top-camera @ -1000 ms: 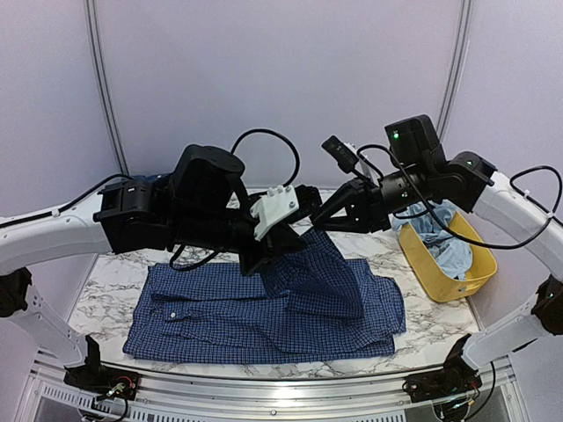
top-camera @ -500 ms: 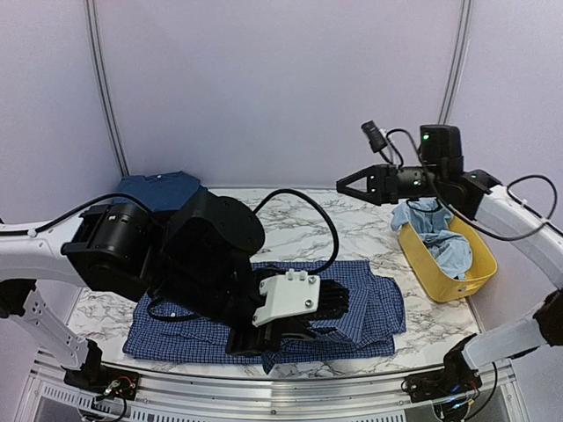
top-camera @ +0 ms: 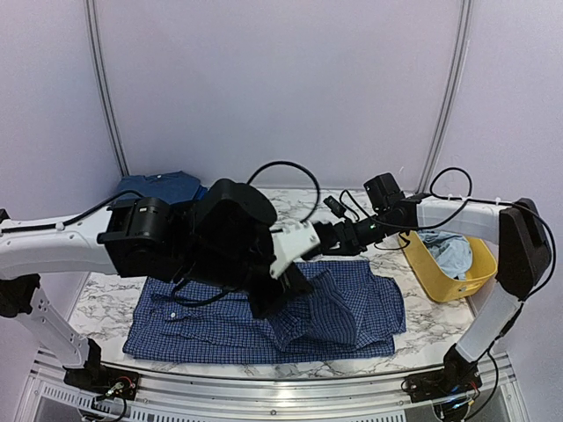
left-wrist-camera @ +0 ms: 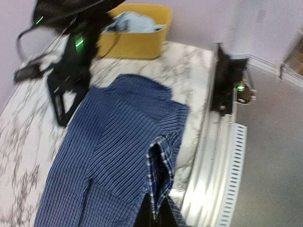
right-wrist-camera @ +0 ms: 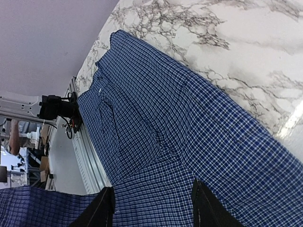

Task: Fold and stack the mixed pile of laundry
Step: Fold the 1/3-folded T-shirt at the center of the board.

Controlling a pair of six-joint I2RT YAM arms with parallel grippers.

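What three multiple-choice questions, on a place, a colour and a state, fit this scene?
1. The yellow tub stands: A on the table's right side; B on its left side; C on the floor.
2. The garment in the tub is: A red; B light blue; C black.
3. The left gripper is: A open; B shut on the checked shirt; C shut on the tub.
Key: A, it stands at the right edge; B, pale blue cloth shows inside; B, its wrist view shows it pinching the cloth.
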